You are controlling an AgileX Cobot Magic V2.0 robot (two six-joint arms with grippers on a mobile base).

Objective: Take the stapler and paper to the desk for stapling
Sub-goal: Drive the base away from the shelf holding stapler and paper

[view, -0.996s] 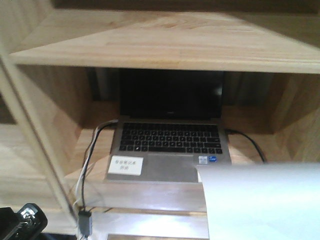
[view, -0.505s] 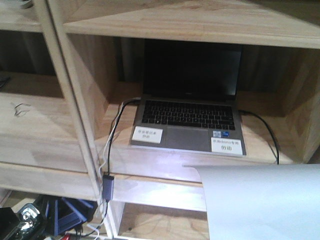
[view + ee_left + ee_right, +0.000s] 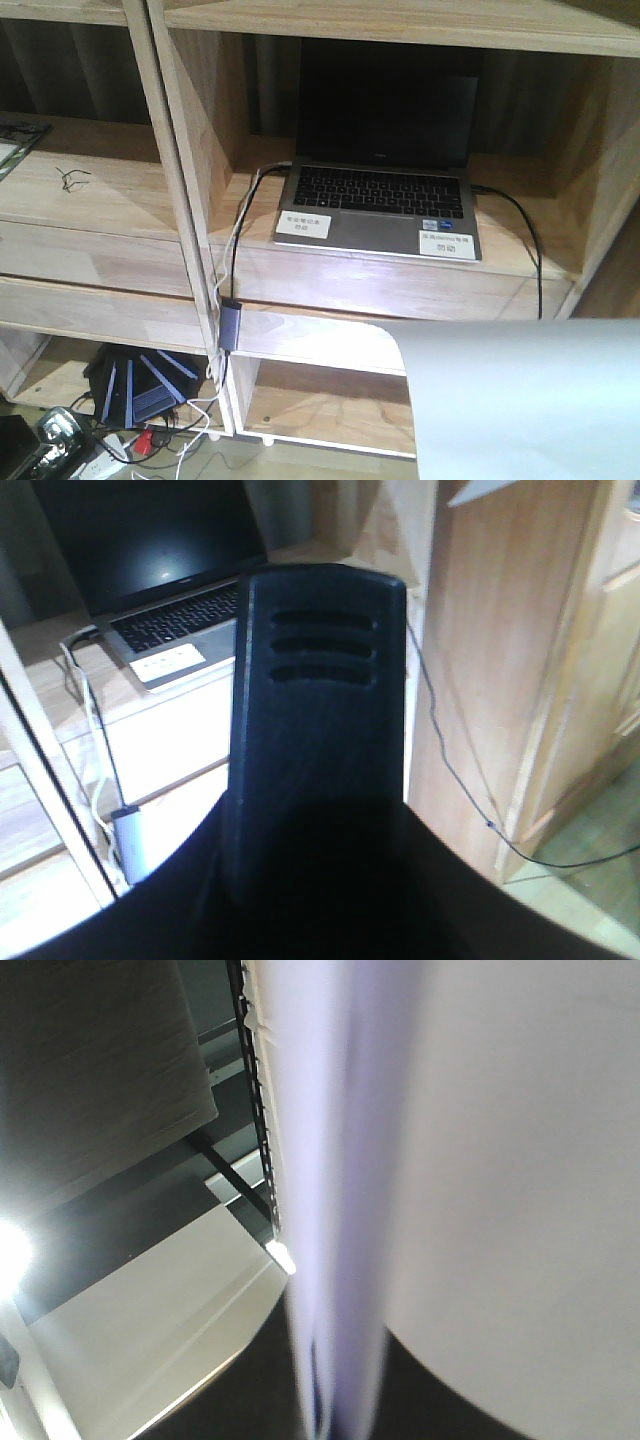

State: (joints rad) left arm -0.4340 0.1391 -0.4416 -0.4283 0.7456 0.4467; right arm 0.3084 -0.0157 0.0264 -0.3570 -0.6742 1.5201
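The paper point(image 3: 520, 400) is a plain white sheet that fills the lower right of the front view. In the right wrist view the paper point(image 3: 500, 1160) rises edge-on and blurred from between the jaws of my right gripper point(image 3: 335, 1415), which is shut on it. The stapler point(image 3: 318, 680) is a black body with three slots, standing up from between the dark jaws of my left gripper point(image 3: 318, 900), which is shut on it. Its orange patch is hidden. Part of the left gripper point(image 3: 40, 440) shows at the bottom left of the front view. The desk is out of view.
A light wooden shelf unit point(image 3: 180, 200) stands ahead. An open laptop point(image 3: 380, 195) with two white labels sits in its middle bay. Cables and a grey adapter point(image 3: 231, 325) hang down the upright. Dark blue-black items point(image 3: 140, 385) and cables lie on the bottom shelf.
The shelf and laptop have shrunk and moved up in the front view, and lower shelves and the floor have come into sight. The paper stays at the lower right.
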